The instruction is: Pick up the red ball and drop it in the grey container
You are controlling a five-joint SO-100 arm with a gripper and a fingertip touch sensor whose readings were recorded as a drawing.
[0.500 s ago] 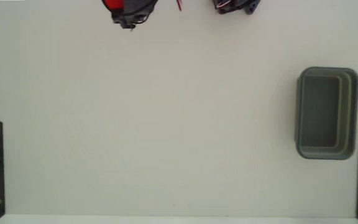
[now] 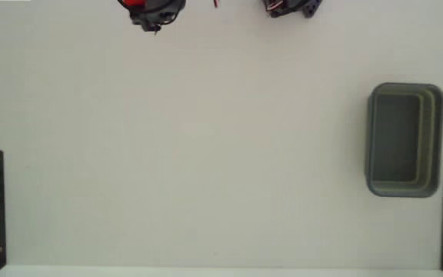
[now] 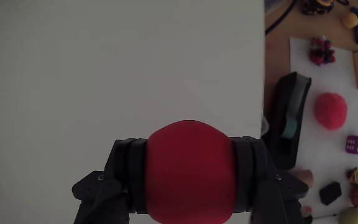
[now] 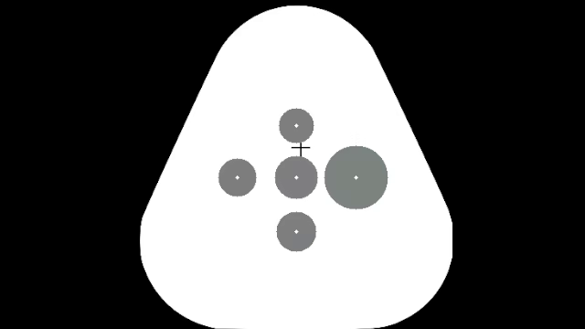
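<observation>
We are holding the ball (image 3: pixel 190 171) clenched between both jaws of the gripper (image 3: pixel 190 180) — the wrist view shows it squeezed tight, lifted off the table (image 2: pixel 206 154). In the fixed view the gripper (image 2: pixel 151 11) has been rising at the table's top edge since half a second ago, carrying the ball (image 2: pixel 134 3) almost out of frame. The container (image 2: pixel 403 140) is sitting empty at the right edge, well apart — so the carry is not yet heading that way, we judge.
</observation>
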